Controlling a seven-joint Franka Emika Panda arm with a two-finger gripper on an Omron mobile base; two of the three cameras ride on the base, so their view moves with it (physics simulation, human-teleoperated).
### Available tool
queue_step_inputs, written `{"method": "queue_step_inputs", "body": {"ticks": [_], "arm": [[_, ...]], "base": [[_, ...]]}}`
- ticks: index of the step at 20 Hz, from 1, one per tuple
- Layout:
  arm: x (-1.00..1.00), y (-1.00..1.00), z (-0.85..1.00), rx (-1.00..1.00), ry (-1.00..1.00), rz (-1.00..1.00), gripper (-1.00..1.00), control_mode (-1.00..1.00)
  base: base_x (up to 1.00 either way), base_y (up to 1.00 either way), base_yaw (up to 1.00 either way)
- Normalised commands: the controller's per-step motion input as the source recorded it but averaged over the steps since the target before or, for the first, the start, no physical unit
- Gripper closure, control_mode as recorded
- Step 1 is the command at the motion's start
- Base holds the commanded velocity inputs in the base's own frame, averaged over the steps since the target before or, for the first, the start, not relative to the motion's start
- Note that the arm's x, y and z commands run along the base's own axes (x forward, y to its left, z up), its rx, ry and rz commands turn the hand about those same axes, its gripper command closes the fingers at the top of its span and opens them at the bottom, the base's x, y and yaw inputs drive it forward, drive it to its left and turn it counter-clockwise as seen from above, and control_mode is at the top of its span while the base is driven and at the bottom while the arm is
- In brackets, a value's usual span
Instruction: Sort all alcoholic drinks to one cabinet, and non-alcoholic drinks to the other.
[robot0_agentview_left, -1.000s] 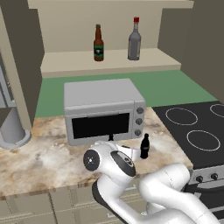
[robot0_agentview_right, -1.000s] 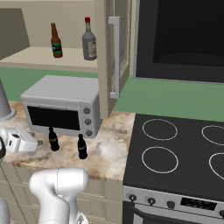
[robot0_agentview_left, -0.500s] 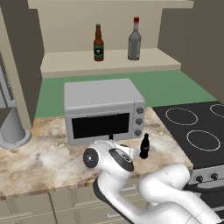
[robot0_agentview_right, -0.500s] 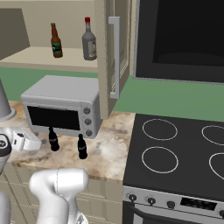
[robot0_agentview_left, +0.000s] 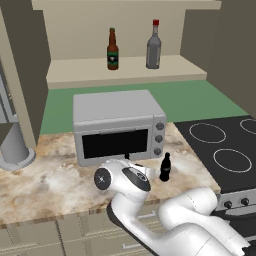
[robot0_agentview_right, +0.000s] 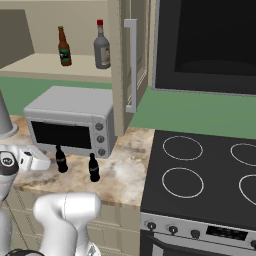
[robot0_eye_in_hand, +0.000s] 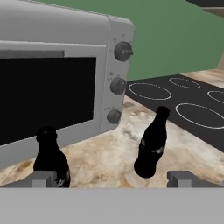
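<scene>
Two small black cola bottles stand on the marble counter in front of the toaster oven (robot0_eye_in_hand: 65, 78). In the hand view one cola bottle (robot0_eye_in_hand: 51, 159) is just beside the left fingertip (robot0_eye_in_hand: 43, 177), and the other cola bottle (robot0_eye_in_hand: 152, 146) is between the fingers, nearer the right one. My gripper (robot0_eye_in_hand: 113, 179) is open, low over the counter and holding nothing. From the right base view the gripper (robot0_agentview_right: 44, 162) points at the nearer cola bottle (robot0_agentview_right: 61, 159), with the second (robot0_agentview_right: 93, 167) further right. The brown beer bottle (robot0_agentview_left: 112, 49) and the grey red-capped bottle (robot0_agentview_left: 153, 46) stand on the open cabinet shelf (robot0_agentview_left: 125, 67) above.
The toaster oven (robot0_agentview_left: 117, 125) stands close behind the cola bottles. An open cabinet door with a long handle (robot0_agentview_right: 131, 65) hangs right of the shelf. The black stovetop (robot0_agentview_right: 200, 170) lies to the right. A grey cone-shaped appliance (robot0_agentview_left: 15, 150) is at the counter's left.
My hand has edged a little forward toward the cola bottles. The jaws have stayed open and the bottles have not moved.
</scene>
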Motion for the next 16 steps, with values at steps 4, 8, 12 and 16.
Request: {"method": "queue_step_inputs", "body": {"ticks": [4,8,12,16], "arm": [[0.11,0.07,-0.1,0.0,0.0,0.0,-1.0,-1.0],[0.12,0.03,-0.04,0.0,0.0,0.0,-1.0,-1.0],[0.12,0.02,-0.06,0.0,0.0,0.0,-1.0,-1.0],[0.14,0.01,-0.08,0.0,0.0,0.0,-1.0,-1.0]], "base": [[0.0,0.0,0.0],[0.0,0.0,0.0],[0.0,0.0,0.0],[0.0,0.0,0.0]]}}
